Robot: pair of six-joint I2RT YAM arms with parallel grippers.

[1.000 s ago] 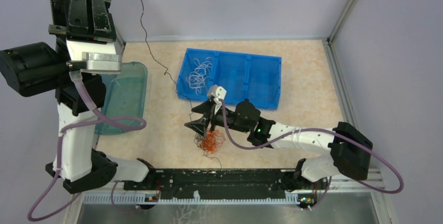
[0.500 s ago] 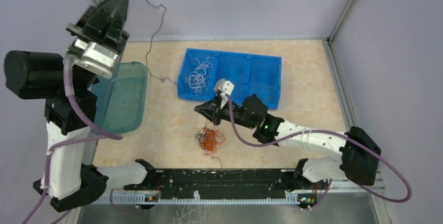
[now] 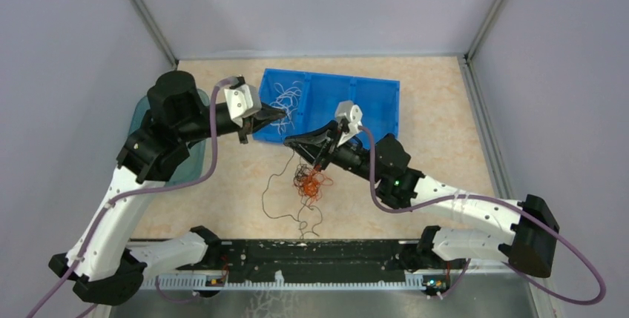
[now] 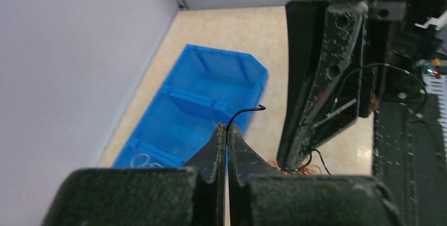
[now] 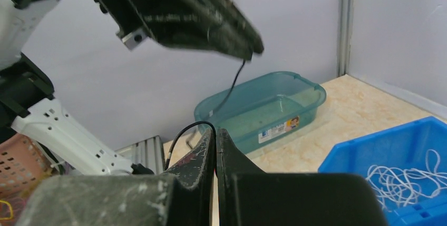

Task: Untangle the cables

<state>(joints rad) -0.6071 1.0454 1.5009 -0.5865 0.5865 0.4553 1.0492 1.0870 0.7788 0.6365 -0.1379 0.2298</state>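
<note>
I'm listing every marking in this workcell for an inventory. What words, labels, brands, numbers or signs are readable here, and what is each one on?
Sticker on the side wall of the green tub: printed, with some colour, but too small and blurred to read.
Blue bin: no lettering visible.
Nothing else in any view carries readable text.
</note>
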